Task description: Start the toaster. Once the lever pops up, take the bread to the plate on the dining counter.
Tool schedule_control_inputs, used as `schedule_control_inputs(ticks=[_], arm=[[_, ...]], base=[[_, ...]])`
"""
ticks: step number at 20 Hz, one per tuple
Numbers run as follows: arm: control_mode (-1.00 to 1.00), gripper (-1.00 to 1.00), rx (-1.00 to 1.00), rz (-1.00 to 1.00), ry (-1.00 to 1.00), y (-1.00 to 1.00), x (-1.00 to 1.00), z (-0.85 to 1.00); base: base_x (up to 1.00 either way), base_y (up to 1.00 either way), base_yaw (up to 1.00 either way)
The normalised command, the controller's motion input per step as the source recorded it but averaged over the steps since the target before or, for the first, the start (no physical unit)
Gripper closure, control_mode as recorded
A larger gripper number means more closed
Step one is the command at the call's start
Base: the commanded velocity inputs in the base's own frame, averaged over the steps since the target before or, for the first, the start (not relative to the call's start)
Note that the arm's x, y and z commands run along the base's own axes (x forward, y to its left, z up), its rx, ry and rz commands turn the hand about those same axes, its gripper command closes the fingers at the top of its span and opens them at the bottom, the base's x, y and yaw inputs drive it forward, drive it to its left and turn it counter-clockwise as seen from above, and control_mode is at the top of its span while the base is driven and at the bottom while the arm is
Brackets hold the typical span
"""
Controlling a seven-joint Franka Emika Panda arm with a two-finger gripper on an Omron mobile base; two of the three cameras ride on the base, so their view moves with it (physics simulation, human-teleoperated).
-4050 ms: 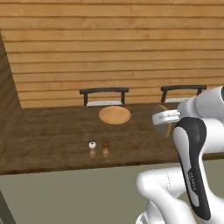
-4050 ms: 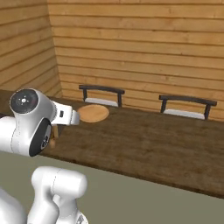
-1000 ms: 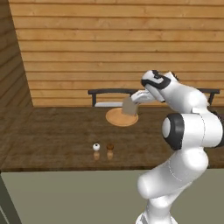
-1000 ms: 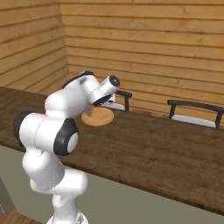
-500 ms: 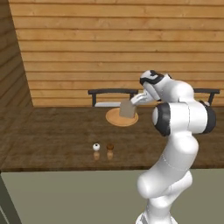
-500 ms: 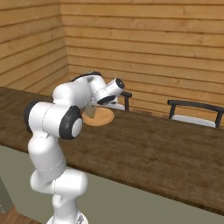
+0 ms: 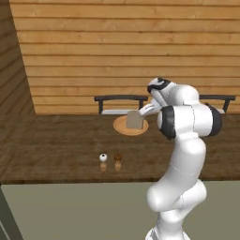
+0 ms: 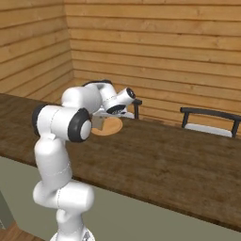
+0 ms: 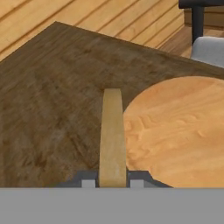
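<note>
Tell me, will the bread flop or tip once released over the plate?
Probably stiff: the bread stands straight, edge-on, in the gripper. Likely light, being thin. Released upright, it should tip flat onto the plate.

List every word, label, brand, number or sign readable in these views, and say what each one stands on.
None: no text, label, number or sign can be read.
The bread, the plate, the dining counter, the two small shakers, the chairs and the plank wall carry no writing.
</note>
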Motion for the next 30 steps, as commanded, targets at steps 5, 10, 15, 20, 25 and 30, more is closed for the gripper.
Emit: schedule_control_inputs(ticks=[5, 10, 15, 20, 25, 30], arm=[[-1.0, 1.0, 0.0, 0.0, 0.0, 0.17, 0.39, -0.14], [-1.0, 1.0, 0.0, 0.0, 0.0, 0.09, 0.38, -0.15], [-1.0, 1.0, 0.0, 0.0, 0.03, 0.0, 0.29, -0.33], [-1.0, 1.0, 0.0, 0.0, 0.0, 0.0, 0.05, -0.25], [-1.0, 1.0, 0.0, 0.01, 0.0, 0.0, 0.02, -0.18], [-1.0, -1.0, 0.0, 0.02, 0.0, 0.0, 0.0, -0.15]], base=[[0.0, 0.0, 0.0], [0.0, 0.0, 0.0], [0.0, 0.0, 0.0], [0.0, 0.0, 0.0], [0.0, 0.0, 0.0], [0.0, 0.0, 0.0]])
